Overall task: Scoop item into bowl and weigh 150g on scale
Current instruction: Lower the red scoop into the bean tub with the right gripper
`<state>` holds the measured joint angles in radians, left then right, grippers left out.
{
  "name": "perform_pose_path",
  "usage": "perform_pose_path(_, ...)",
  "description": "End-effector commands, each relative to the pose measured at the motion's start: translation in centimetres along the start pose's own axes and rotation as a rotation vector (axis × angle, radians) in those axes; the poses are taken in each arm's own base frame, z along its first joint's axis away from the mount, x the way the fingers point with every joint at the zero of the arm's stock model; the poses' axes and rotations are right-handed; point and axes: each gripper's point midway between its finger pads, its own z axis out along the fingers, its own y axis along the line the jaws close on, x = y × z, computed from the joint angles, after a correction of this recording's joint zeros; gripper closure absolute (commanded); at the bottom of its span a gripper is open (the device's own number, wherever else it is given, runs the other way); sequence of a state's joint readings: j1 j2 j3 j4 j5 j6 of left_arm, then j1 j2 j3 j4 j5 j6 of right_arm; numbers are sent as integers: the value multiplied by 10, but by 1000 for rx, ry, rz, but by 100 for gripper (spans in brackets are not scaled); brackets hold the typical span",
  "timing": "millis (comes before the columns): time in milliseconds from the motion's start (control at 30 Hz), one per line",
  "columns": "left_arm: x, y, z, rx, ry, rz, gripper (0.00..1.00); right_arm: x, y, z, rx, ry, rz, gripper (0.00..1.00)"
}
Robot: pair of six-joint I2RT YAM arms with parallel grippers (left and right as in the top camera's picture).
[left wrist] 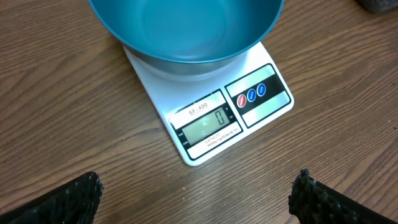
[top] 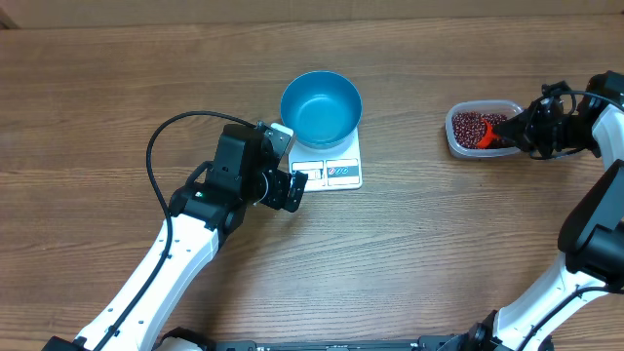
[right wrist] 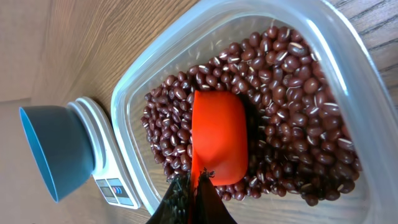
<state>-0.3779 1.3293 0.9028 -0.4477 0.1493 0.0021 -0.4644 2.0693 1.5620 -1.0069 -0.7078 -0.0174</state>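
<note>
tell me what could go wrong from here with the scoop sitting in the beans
1. The right gripper pinches only the handle end of the orange scoop. Once loaded, it might twist and drop beans on the table between the clear tub and the bowl.
2. Nothing holds the clear tub, so digging could push it.
3. The open left gripper hovers close to the scale, which reads zero. A bump could upset that.

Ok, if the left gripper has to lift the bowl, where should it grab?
Likely the bowl rim, on the side nearest the open left gripper, coming from above with one finger inside: the bowl is too wide to span and overhangs the scale.
</note>
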Motion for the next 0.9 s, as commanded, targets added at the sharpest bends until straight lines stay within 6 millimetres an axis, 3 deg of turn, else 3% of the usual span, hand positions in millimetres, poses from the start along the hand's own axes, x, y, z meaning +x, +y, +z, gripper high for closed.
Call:
perform_pose_path(0, -1, 1, -5, -6, -16, -11, 0, 9, -12, 9, -5, 35, 76, 96)
perform_pose_path(467, -1, 1, -5, -6, -16, -11, 0, -7, -12, -29, -232, -52, 140, 96)
perform_pose_path(867, -1, 1, -5, -6, -16, -11, 0, -9, -2, -43, -344, -76, 114, 96)
